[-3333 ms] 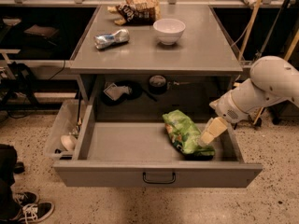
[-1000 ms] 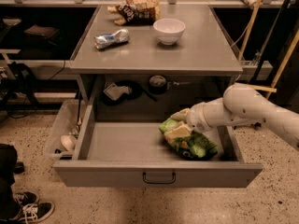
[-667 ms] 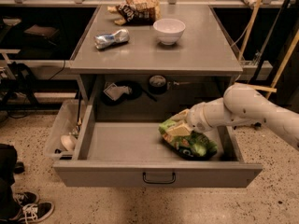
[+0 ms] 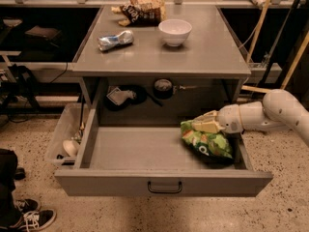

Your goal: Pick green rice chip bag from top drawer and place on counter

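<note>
The top drawer (image 4: pixel 135 151) stands pulled open below the counter (image 4: pixel 203 52). The green rice chip bag (image 4: pixel 208 143) sits at the drawer's right end, against the right wall, with its upper edge raised. My gripper (image 4: pixel 203 124) reaches in from the right on a white arm and is closed on the bag's upper edge, just above the drawer floor. The bag's lower part still rests in the drawer.
On the counter are a white bowl (image 4: pixel 175 31), a crushed silver can (image 4: pixel 115 40) and a brown-and-white chip bag (image 4: pixel 145 6). The drawer's shaded back part holds small objects (image 4: pixel 123 95). A clear bin (image 4: pixel 67 139) stands left of the drawer. Shoes (image 4: pixel 29 217) are at bottom left.
My gripper has drawn back to the right with the top of the green bag in it. The bag has shifted right.
</note>
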Tool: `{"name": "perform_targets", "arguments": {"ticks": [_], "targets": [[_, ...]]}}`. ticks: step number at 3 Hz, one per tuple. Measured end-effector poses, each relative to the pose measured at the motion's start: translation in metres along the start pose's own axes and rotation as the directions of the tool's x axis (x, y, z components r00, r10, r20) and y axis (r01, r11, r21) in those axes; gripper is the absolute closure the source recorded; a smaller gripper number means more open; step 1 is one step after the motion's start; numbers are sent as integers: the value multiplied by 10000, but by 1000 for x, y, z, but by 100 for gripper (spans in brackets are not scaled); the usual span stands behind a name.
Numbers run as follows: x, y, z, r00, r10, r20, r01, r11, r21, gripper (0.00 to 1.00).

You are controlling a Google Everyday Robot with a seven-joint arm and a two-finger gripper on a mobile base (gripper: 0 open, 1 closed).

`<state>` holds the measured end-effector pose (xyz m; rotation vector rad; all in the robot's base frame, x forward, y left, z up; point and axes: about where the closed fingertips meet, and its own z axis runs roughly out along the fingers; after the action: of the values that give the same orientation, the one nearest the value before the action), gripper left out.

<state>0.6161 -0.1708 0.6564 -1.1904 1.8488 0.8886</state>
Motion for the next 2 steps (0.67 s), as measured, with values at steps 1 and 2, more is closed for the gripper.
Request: {"name": "perform_targets", "arguments": {"ticks": [1, 2], "targets": [[0, 0, 0, 10000, 0, 0, 0, 10000, -1, 100], [-2, 6, 3, 9991, -304, -297, 313, 9991, 297, 100]]}}
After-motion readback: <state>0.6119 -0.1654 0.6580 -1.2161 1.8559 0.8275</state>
